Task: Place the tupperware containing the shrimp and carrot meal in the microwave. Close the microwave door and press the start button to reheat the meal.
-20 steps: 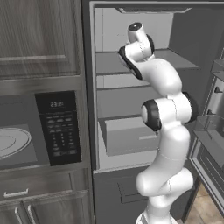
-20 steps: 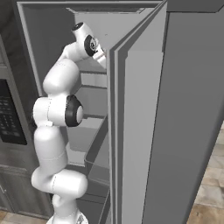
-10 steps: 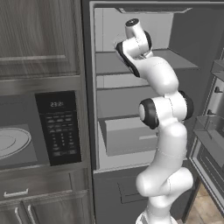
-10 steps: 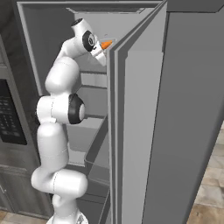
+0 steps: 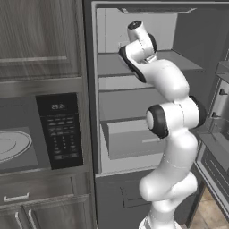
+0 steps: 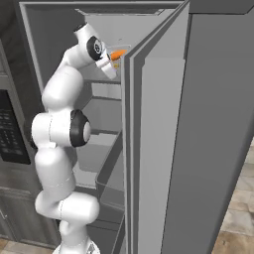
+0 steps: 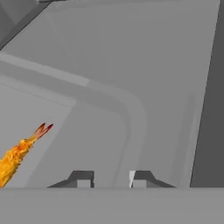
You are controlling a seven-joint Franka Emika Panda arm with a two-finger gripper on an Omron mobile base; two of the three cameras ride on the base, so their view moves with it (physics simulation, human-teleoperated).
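The tupperware is pale grey with a rounded corner; an orange shrimp lies inside; the microwave stands open, its turntable bare.

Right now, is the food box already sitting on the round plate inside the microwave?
No. In the left base view the white turntable plate in the microwave is bare, with nothing resting on it.

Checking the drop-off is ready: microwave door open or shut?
Open. In the left base view the microwave cavity is exposed, with the round white turntable plate plainly visible beside the keypad panel; no glass covers it.
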